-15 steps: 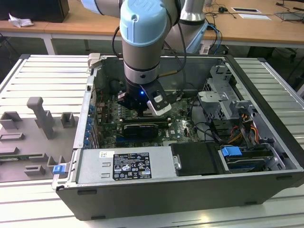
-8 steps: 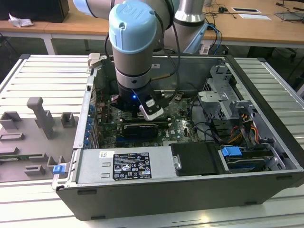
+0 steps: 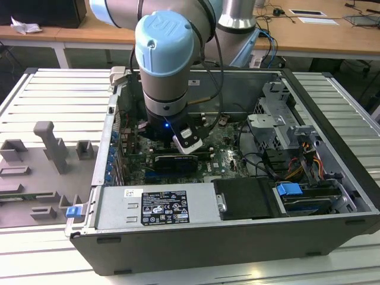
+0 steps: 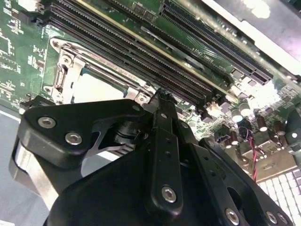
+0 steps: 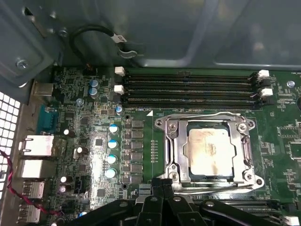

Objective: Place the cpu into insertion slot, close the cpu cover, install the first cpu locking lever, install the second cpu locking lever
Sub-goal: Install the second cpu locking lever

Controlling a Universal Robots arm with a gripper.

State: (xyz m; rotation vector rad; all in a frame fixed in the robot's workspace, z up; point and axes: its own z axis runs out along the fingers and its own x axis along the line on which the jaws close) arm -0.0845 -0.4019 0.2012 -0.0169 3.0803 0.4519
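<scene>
First wrist view: cpu (image 5: 210, 151) seated in insertion slot (image 5: 175, 157) beneath cpu cover (image 5: 244, 149), just beyond the gripper (image 5: 162, 184), fingers together.

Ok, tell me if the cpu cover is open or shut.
Shut: the thin silver metal cpu cover lies flat, framing the pale silvery square cpu.

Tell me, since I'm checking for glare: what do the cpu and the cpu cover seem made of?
The cpu looks like metal, pale silvery-beige with a dull, smudged sheen. The cpu cover around it looks like bare silver metal, brighter, catching highlights along its edges. Both are judged by look alone.
</scene>
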